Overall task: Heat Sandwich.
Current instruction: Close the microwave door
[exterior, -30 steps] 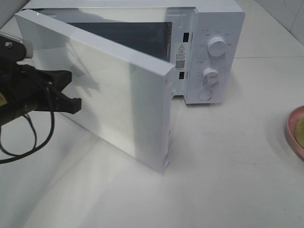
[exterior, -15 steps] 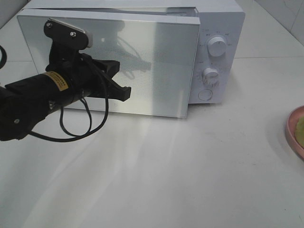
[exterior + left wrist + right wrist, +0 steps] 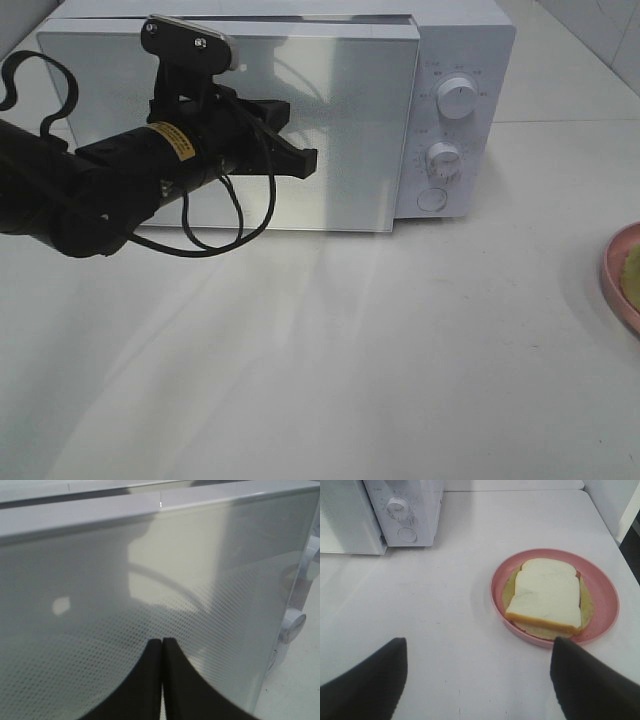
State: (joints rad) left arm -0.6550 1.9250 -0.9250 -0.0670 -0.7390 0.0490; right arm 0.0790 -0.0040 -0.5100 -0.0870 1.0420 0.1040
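Black left arm [image 3: 120,180] level, pressed-together fingers [image 3: 150,680] against microwave door [image 3: 330,130].

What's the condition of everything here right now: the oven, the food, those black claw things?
Microwave door: almost closed.
Left tool: shut, empty, at the door's front.
Right tool: open, empty, above the table.
Sandwich: whole, lying on the pink plate, outside the microwave.
Upper dial, lower dial: settings unreadable.
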